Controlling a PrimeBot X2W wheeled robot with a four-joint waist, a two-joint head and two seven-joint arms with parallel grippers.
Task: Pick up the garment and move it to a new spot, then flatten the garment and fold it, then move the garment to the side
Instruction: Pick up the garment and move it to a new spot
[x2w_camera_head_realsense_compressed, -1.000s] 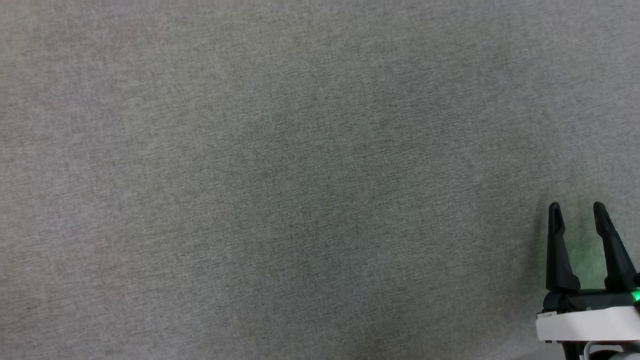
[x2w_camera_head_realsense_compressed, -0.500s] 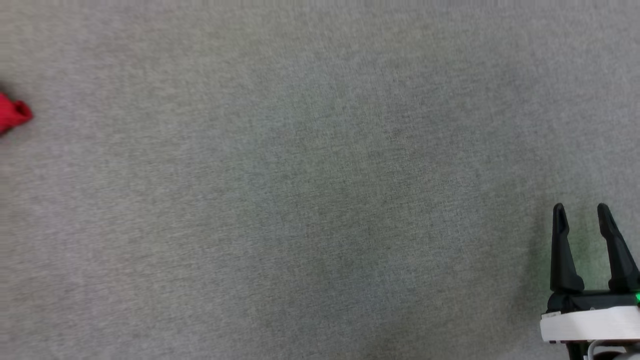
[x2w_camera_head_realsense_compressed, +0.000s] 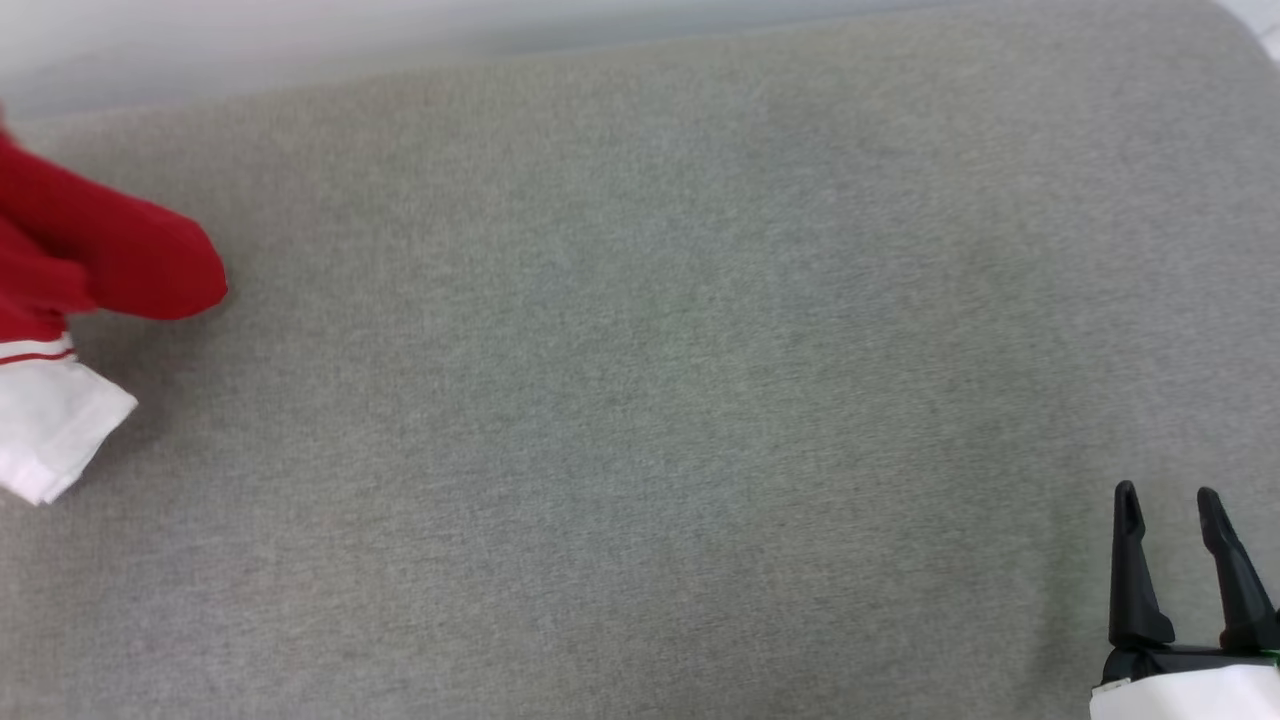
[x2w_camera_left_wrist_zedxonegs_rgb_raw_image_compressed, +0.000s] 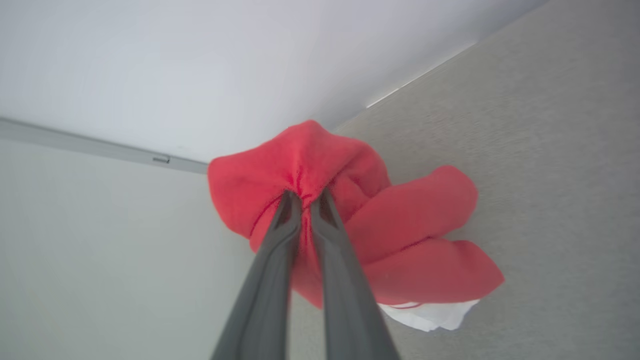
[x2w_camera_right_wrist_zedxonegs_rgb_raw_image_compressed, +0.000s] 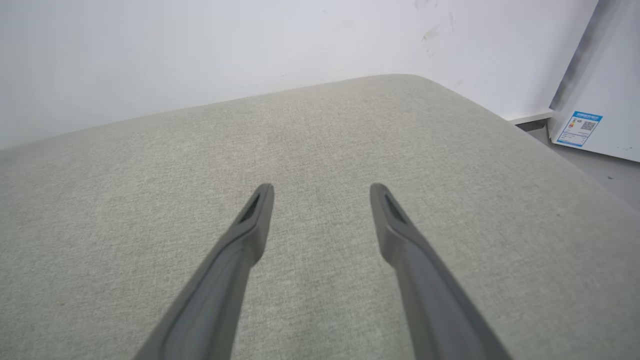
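Observation:
The garment (x2w_camera_head_realsense_compressed: 110, 260), bright red with a white striped sleeve end, pokes in at the head view's left edge, over the grey cushion. In the left wrist view my left gripper (x2w_camera_left_wrist_zedxonegs_rgb_raw_image_compressed: 306, 197) is shut on a bunched red fold of the garment (x2w_camera_left_wrist_zedxonegs_rgb_raw_image_compressed: 410, 220), which hangs in lobes with a white piece at the bottom. My right gripper (x2w_camera_head_realsense_compressed: 1168, 495) stands open at the lower right of the head view, far from the cloth. Its fingers (x2w_camera_right_wrist_zedxonegs_rgb_raw_image_compressed: 255, 215) are spread wide above bare cushion with nothing between them.
A wide grey fabric cushion (x2w_camera_head_realsense_compressed: 640, 400) fills the work area, its far edge against a white wall (x2w_camera_right_wrist_zedxonegs_rgb_raw_image_compressed: 200, 50). Past its right corner stands a white panel with a blue label (x2w_camera_right_wrist_zedxonegs_rgb_raw_image_compressed: 579, 128) on grey floor.
The head camera has tilted, bringing the cushion's far edge into view. The garment has come further in from the left edge, showing red folds and the white sleeve end.

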